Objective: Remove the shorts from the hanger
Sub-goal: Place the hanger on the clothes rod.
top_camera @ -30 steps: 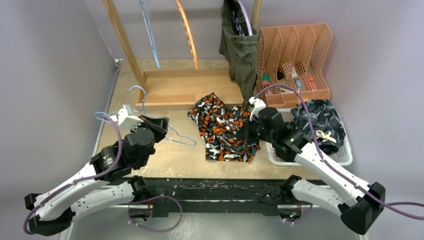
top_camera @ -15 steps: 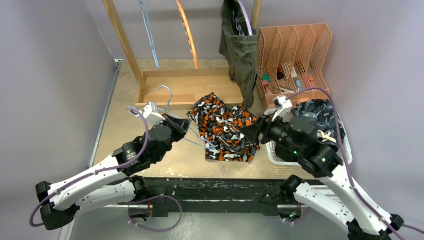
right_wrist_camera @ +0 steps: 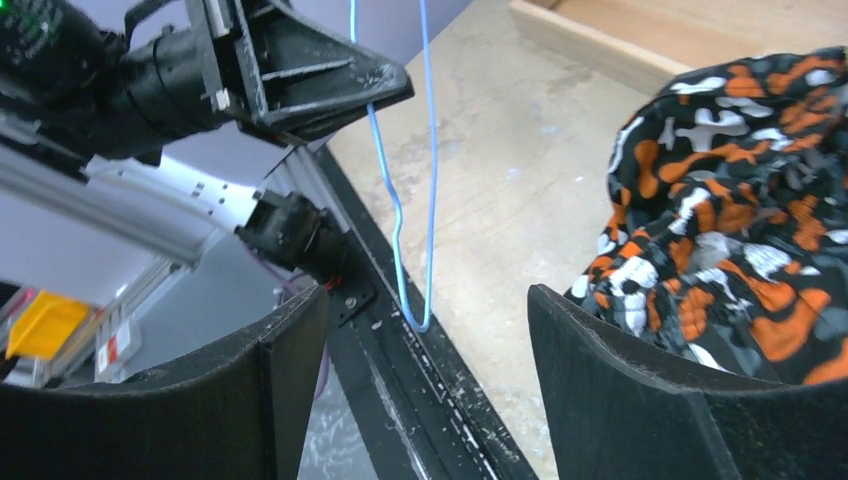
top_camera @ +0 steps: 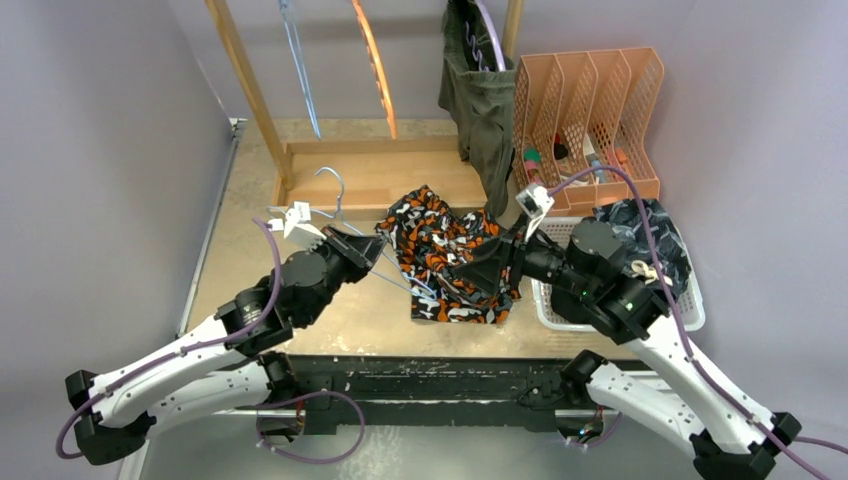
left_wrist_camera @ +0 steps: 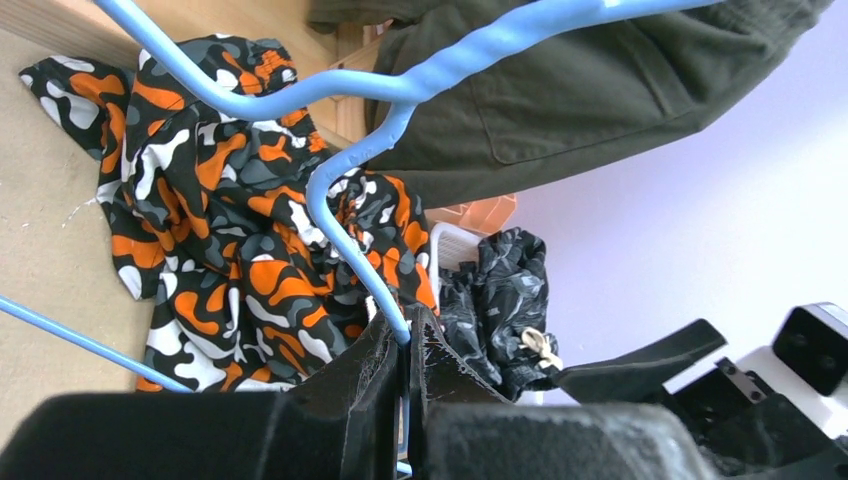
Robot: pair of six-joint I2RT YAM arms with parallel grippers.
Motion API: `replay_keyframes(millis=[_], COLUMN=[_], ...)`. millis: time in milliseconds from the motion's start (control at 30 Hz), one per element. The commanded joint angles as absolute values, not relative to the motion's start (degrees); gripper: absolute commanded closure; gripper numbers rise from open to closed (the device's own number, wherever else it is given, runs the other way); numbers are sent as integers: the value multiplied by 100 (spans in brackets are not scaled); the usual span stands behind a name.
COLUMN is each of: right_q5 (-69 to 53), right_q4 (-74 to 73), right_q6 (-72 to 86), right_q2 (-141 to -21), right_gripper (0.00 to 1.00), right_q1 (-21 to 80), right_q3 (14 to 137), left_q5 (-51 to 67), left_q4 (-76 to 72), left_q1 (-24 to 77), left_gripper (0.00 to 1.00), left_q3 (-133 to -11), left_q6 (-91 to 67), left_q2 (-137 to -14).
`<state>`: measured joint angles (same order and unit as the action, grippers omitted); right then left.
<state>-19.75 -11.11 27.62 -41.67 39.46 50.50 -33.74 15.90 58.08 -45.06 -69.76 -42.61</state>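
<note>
Clamped in the left gripper (left_wrist_camera: 405,340), the blue hanger (left_wrist_camera: 440,70) is faced by the wide-spread right gripper (right_wrist_camera: 428,320); the blotch-patterned shorts (top_camera: 440,255) lie beneath that gripper.

Scene lit brightly and evenly from above; light diffuse. Soft shadows cast under arms onto table (top_camera: 370,315); no hard glare noted. Walls rendered grey-violet, dimmer toward upper corners of overhead view. Overhead view slightly soft, fine detail lost.

Left wrist view: left gripper (left_wrist_camera: 405,335) close to lens, underexposed, nearly black; hanger (left_wrist_camera: 400,95) and patterned shorts (left_wrist_camera: 230,250) rendered sharp; wall behind washed pale.

Right wrist view: right gripper (right_wrist_camera: 427,305) softened at close range; straight edges bent by wide lens.
</note>
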Motion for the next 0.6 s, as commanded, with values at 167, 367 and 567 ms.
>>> replay_keyframes(millis=[167,367,567], right_q5=[-2820,-2735,-2670], right_q4=[-208,-241,-50], right_q6=[1659,1302,1249], right_q2=[-4442,-4647,-5083], right_gripper=[21,21,23], right_q1=[4157,4291,4796], right_q3=[4825,4557,4662], left_q5=[-3591,-3410,-3453], left_q4=[1496,1387,1393], left_q1=[5799,5796,5796], left_gripper=[100,100,100], left_q3=[-4356,-4357,-4415], left_q6=[-7793,-7960,-7968], left_q2=[-4157,-4228,-4210])
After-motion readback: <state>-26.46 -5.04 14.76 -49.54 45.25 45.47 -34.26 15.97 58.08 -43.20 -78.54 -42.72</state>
